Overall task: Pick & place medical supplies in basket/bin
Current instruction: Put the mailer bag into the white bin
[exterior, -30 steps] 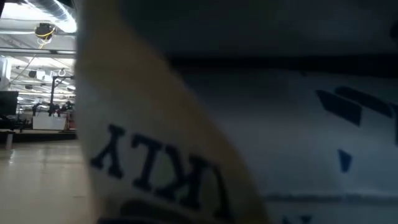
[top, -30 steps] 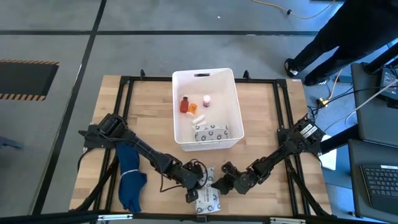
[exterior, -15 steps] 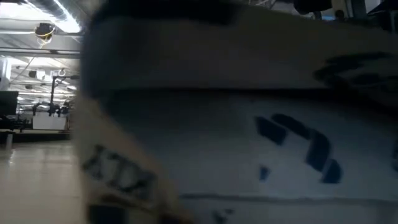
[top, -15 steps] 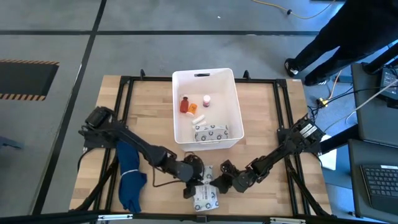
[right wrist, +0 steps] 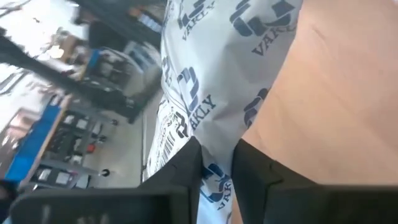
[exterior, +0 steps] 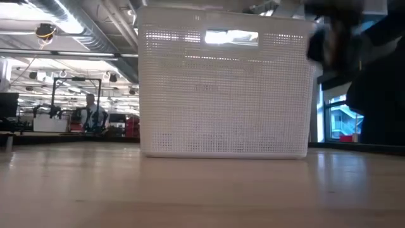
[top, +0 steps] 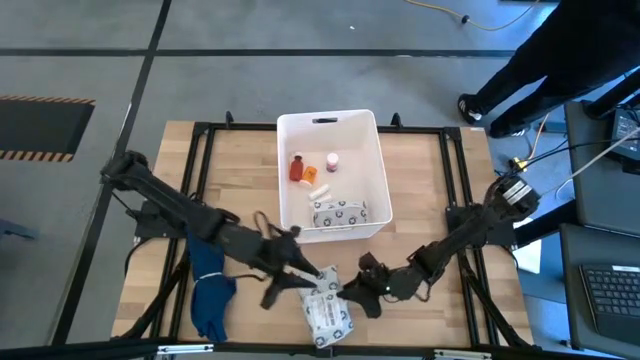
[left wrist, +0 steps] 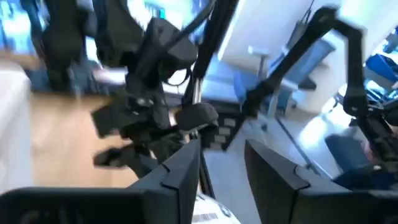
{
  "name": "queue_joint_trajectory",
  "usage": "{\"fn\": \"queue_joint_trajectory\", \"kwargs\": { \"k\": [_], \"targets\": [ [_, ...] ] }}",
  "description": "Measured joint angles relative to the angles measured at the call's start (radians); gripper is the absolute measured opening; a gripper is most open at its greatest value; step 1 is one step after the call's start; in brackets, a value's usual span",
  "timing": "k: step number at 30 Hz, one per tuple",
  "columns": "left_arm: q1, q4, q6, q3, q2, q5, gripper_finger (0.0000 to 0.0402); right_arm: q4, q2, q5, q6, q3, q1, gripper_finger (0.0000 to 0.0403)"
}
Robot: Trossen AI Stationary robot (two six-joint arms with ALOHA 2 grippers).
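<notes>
One flat white packet with grey print is near the table's front edge, between my two grippers. My left gripper is at its far left corner and my right gripper at its right edge, only the right one shut on it. The white tub stands at the table's middle, its meshed wall filling the low view. In it lie the red bottle, an orange-topped vial, a dark-topped vial, white cylinders and another packet. My left gripper is part open, with nothing held between its two fingers; only a strip of its barcode end shows low between them. The fingers come from the table's left. My right gripper pinches the packet's edge between its two fingers, coming from the table's right. The packet stretches away past the fingertips, over the wooden table top.
A blue cloth lies on the table at the front left, under my left arm. A black frame runs round the table top. A person stands beyond the far right corner.
My left arm has stretched out and its gripper has gone a little toward the far edge. The packet, which filled the low view, has gone out of it, so the tub shows there now. My right gripper has risen.
</notes>
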Motion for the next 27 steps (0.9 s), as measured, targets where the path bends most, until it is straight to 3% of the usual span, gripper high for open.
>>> {"fn": "queue_joint_trajectory", "kwargs": {
  "k": [5,12,17,21,27],
  "targets": [
    [-0.031,-0.015,0.095,0.000,-0.100,-0.091,0.0118,-0.009,-0.137,0.015,-0.199,0.039,-0.021,0.0056],
    [-0.070,-0.071,0.139,0.002,-0.178,-0.110,0.0116,-0.138,-0.315,0.028,-0.502,0.155,-0.106,0.0050],
    [-0.117,-0.087,0.206,0.000,-0.232,-0.139,0.0116,-0.512,-0.398,0.046,-0.598,0.313,-0.222,0.0050],
    [-0.148,-0.081,0.276,0.001,-0.287,-0.241,0.0116,-0.849,-0.391,0.034,-0.681,0.463,-0.326,0.0050],
    [-0.175,-0.136,0.307,0.001,-0.336,-0.375,0.0113,-1.204,-0.394,0.010,-0.918,0.708,-0.483,0.0050]
  ]
}}
